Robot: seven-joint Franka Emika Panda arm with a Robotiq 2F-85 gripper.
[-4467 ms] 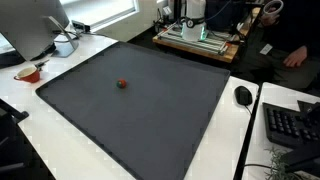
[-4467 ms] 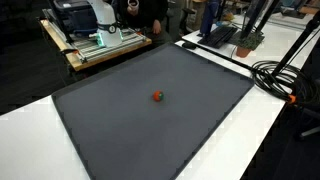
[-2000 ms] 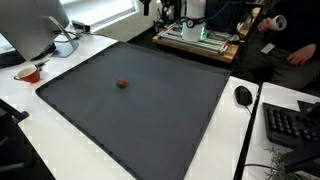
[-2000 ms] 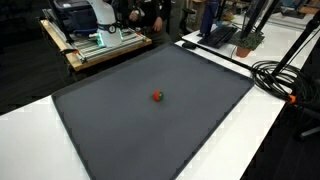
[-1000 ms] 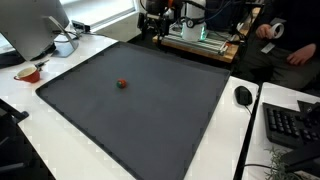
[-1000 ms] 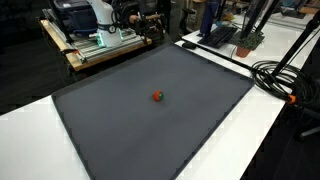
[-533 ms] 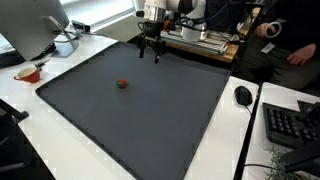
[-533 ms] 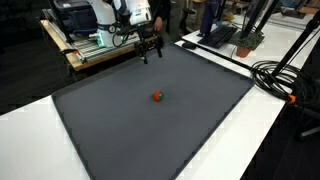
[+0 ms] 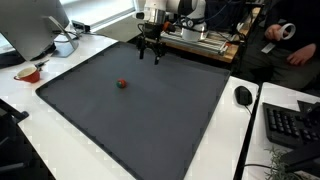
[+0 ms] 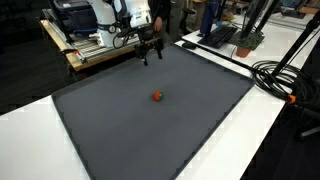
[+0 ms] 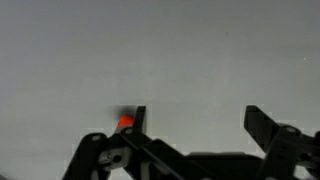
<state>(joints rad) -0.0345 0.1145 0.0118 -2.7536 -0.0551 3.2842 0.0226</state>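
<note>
In an exterior view my fingers hang open, empty; the small red object lies at their seven o'clock.

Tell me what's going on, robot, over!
Gripper over far edge of the dark mat, jaws open, empty. Small red object alone mid-mat, untouched. Only mat between them.

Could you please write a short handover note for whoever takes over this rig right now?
Gripper: open and empty, hovering over the far edge of the dark mat.
Small red object: lies alone near the middle of the mat, well apart from the gripper. The wrist view also catches it.
Done: nothing is grasped or touched yet.
Left: apparently the approach across the mat to the red object, and any grasp of it.
</note>
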